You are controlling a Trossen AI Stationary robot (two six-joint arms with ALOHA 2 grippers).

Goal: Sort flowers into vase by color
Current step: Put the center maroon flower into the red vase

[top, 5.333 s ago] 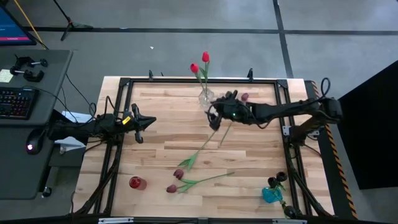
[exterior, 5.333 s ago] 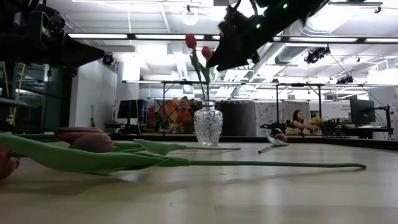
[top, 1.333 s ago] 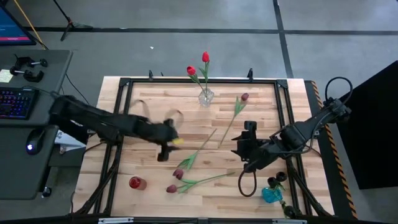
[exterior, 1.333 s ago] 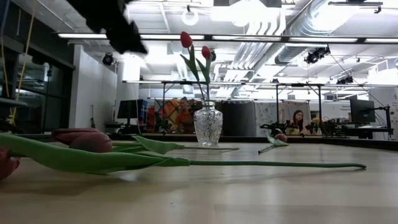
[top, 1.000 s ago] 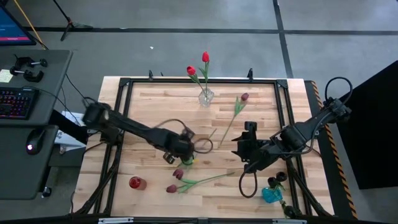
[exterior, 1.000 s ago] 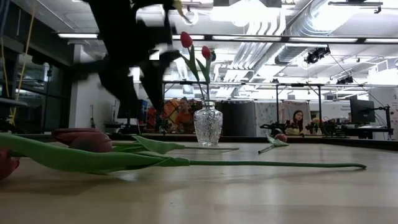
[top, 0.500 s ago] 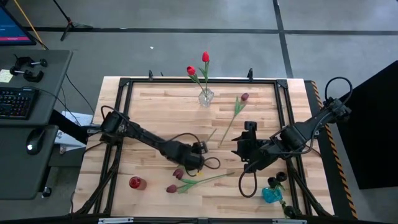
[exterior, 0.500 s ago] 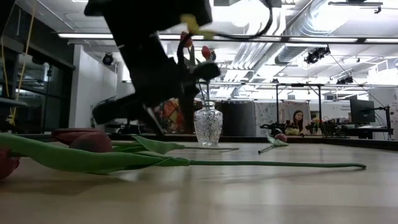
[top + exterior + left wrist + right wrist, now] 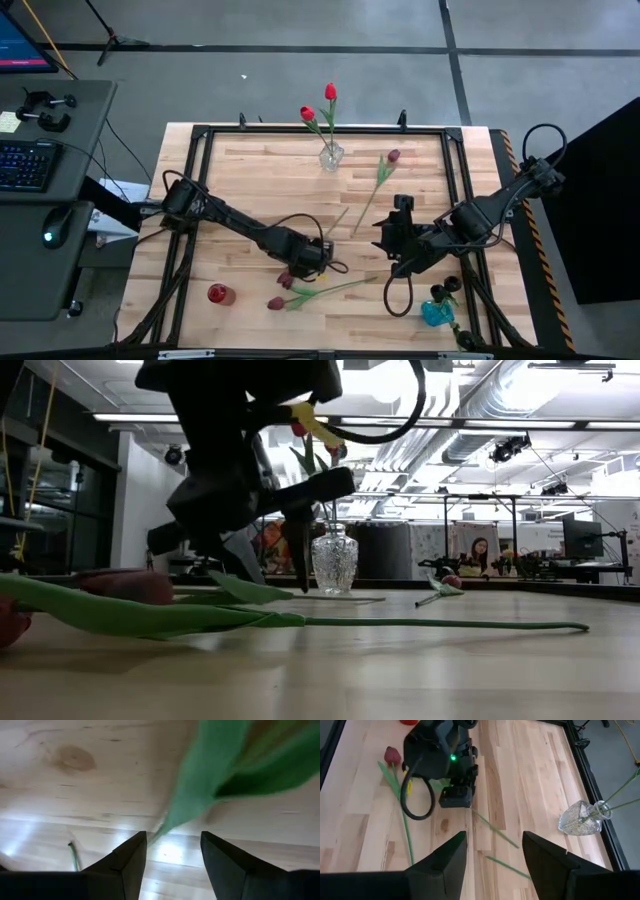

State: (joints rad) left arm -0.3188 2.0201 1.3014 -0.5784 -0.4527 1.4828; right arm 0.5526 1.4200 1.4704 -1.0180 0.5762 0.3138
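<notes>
Two bright red tulips (image 9: pixel 320 105) stand in a clear glass vase (image 9: pixel 330 155) at the table's far edge. Three maroon tulips lie flat on the wood: one by the vase (image 9: pixel 393 156), one in the middle (image 9: pixel 287 280) and one nearer the front (image 9: pixel 275 302). My left gripper (image 9: pixel 308 258) hangs open, low over the middle tulip, its fingers either side of that tulip's green leaf (image 9: pixel 200 785) and thin stem, touching neither. My right gripper (image 9: pixel 385 240) waits open right of centre, holding nothing.
A red vase (image 9: pixel 220 293) stands near the front left and a blue vase (image 9: pixel 437 312) at the front right. A black frame (image 9: pixel 200 135) borders the tabletop. Bare wood lies along the far left part of the table.
My left gripper has travelled toward the table's right and near edges and come down low over the middle tulip. Its fingers have opened. The flowers have not moved.
</notes>
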